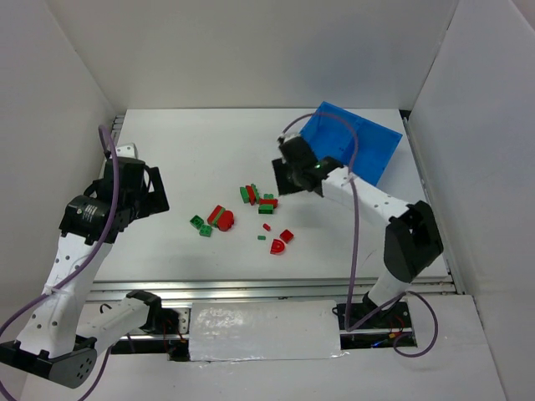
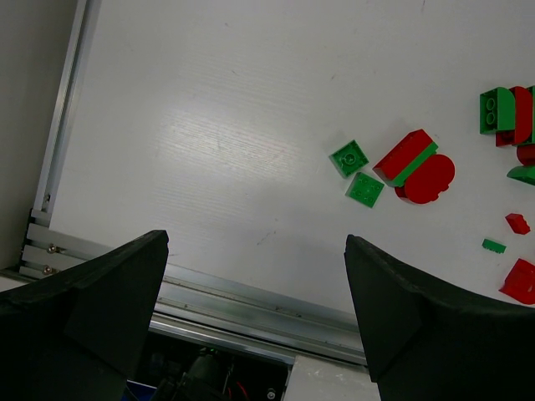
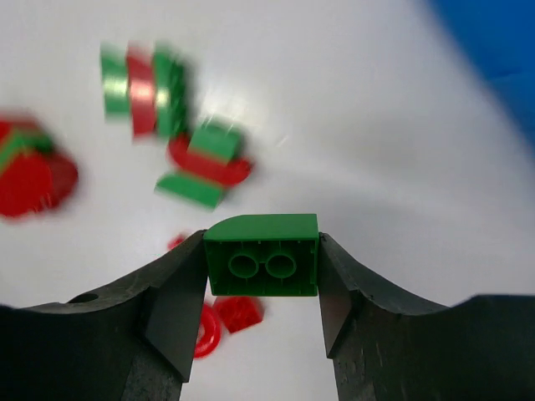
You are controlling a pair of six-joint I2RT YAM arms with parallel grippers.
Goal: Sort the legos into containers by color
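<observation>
My right gripper point(image 3: 262, 266) is shut on a green lego point(image 3: 262, 255) with a rounded top edge, held above the table; in the top view this gripper point(image 1: 288, 174) hangs left of the blue bin point(image 1: 351, 140). Red and green legos lie scattered mid-table: a cluster point(image 1: 257, 197), a red-green pair point(image 1: 221, 218), two small green squares point(image 1: 201, 225), and red pieces point(image 1: 282, 241). My left gripper point(image 2: 255, 276) is open and empty, raised at the left of the table point(image 1: 155, 190). It sees the green squares point(image 2: 357, 173) and the red-green pair point(image 2: 415, 165).
White walls enclose the table on three sides. A metal rail point(image 1: 276, 288) runs along the near edge and shows in the left wrist view point(image 2: 242, 305). The blue bin sits at the back right corner, its corner showing in the right wrist view point(image 3: 501, 50).
</observation>
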